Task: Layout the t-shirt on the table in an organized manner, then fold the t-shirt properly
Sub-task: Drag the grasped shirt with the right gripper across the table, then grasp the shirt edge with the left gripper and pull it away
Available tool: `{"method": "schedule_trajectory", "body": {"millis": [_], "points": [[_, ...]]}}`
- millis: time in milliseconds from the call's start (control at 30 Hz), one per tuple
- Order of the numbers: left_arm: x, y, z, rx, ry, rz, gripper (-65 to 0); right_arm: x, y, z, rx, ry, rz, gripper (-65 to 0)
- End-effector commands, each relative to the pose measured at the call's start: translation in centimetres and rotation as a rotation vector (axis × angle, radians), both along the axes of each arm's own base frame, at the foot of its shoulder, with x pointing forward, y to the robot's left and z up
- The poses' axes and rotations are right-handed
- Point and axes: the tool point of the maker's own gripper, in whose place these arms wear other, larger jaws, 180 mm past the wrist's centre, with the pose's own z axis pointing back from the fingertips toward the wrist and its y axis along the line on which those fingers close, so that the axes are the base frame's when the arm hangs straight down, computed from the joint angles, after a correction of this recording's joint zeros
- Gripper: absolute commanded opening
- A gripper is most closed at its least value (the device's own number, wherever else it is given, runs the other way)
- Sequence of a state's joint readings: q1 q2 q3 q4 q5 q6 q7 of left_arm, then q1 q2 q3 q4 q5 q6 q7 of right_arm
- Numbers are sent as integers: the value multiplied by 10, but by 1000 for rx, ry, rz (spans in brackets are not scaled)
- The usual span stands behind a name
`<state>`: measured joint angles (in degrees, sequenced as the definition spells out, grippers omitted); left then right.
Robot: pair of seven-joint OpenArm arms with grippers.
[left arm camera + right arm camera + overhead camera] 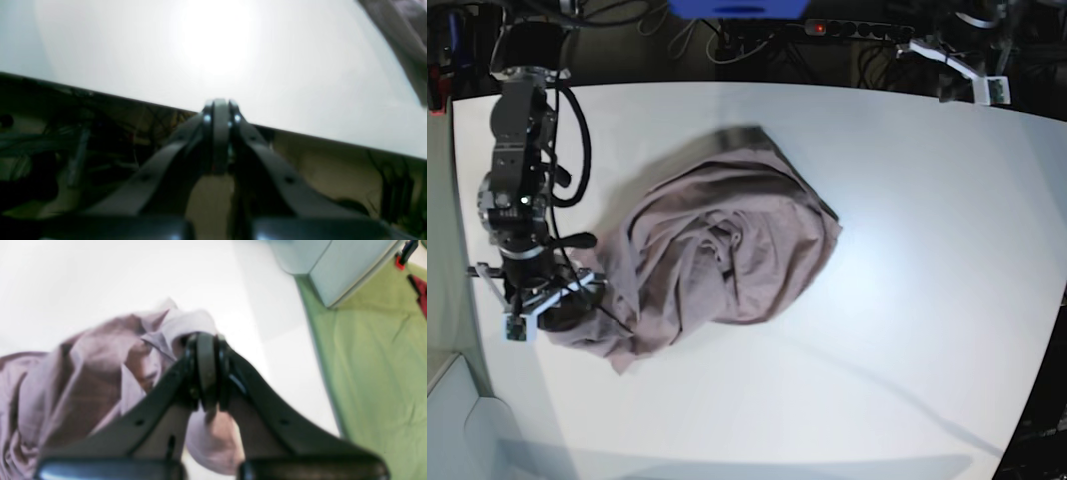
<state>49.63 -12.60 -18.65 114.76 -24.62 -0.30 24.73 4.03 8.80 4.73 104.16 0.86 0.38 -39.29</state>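
Our right gripper (pixel 207 373) has its fingers closed on a fold of the t-shirt (pixel 717 260) — it lies crumpled on the table (pixel 927 200). Our left gripper (pixel 220 116) is closed on nothing, over the table's edge.

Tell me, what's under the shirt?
The white table shows all around the crumpled shirt. Whatever lies beneath is covered by cloth. The right tool pinches one edge.
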Motion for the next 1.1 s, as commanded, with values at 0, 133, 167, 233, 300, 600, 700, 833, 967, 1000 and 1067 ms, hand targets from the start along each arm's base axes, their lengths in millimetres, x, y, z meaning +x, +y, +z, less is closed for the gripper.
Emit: {"method": "schedule_trajectory", "body": {"millis": [0,133,167,233,300,600,700,833,967,1000,1067], "points": [[12,-2,10,-24,-38,-2,-628,2,-13,12,-21,-44,-27,-615],[35,-19,10,-201,-11,19,-470,-12,-40,0,-19,-11,-101,-536],[42,-24,12,-238,-16,16,-431,-15,-45,-2,-19,-5,-114,-521],[60,-36,20,-314,-37,2,-363,-22,-52,-4,-22,1,-134,-486],[76,-45,29,-371,-67,-12,-325,-28,-57,-5,-27,3,-147,-463],[136,-97,41,-507,-133,-110,-325,-53,-53,-5,-48,15,-138,-437],[143,-113,25,-524,-99,-117,-326,-58,-53,-10,-51,30,-137,-438],[139,-130,-4,-509,-26,-123,-412,-62,-54,-14,-54,46,-136,-438],[145,-143,-21,-518,18,-134,-545,-64,-54,-15,-56,49,-135,-438],[146,-144,-25,-521,27,-134,-559,-65,-54,-16,-56,52,-135,-438],[149,-147,-29,-523,41,-140,-565,-67,-54,-18,-57,61,-135,-438]]}}
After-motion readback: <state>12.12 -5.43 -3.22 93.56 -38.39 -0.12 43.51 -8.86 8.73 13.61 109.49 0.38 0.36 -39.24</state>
